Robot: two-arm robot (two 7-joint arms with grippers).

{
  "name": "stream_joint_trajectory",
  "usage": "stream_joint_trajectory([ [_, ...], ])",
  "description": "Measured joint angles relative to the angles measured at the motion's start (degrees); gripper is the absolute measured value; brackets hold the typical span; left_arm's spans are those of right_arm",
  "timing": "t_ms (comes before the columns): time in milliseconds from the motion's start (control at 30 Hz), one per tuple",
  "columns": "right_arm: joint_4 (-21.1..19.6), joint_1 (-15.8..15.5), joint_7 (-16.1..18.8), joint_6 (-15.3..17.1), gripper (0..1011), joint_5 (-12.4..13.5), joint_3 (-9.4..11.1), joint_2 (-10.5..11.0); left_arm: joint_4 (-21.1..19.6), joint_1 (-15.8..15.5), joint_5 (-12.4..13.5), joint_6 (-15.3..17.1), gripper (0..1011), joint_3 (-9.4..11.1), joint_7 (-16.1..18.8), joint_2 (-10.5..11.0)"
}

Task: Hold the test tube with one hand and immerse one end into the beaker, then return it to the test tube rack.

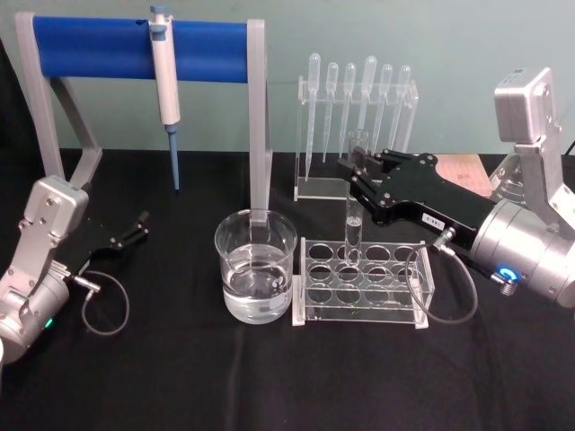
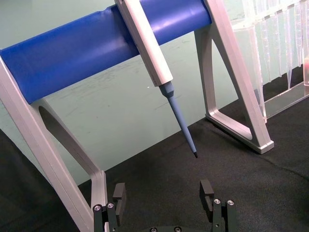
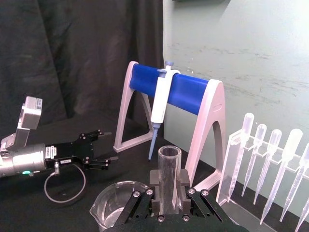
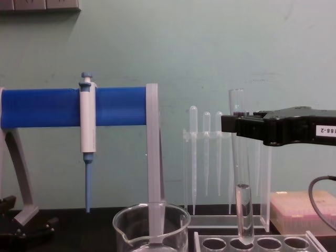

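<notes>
The clear glass test tube stands upright, its rounded lower end at a back-row hole of the clear rack. My right gripper is shut on the tube's upper part. In the right wrist view the tube sits clamped between the black fingers of the right gripper. In the chest view the tube hangs below the right gripper. The beaker, partly filled with clear liquid, stands just left of the rack. My left gripper rests open at the table's left, its fingers spread wide.
A grey stand with a blue bar holds a blue-and-white micropipette at the back left. An acrylic holder with several plastic pipettes stands behind the rack. A pink box lies at the back right. Black cloth covers the table.
</notes>
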Motion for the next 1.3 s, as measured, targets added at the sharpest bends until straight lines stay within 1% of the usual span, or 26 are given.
stream_joint_trajectory([
  [967, -0.14, 0.16, -0.03, 0.0, 224, 0.04, -0.01, -0.06, 0.0, 0.0, 0.0, 0.0, 1000, 0.0, 0.0, 0.0],
  [1133, -0.87, 1.13, -0.03, 0.0, 224, 0.08, -0.37, -0.5, 0.0, 0.0, 0.0, 0.0, 1000, 0.0, 0.0, 0.0],
  [1267, -1.36, 2.82, 0.04, 0.06, 224, 0.21, -1.11, -1.32, 0.0, 0.0, 0.0, 0.0, 1000, 0.0, 0.0, 0.0],
  [1300, -1.36, 3.73, 0.22, 0.08, 224, 0.24, -1.59, -1.86, 0.0, 0.0, 0.0, 0.0, 1000, 0.0, 0.0, 0.0],
])
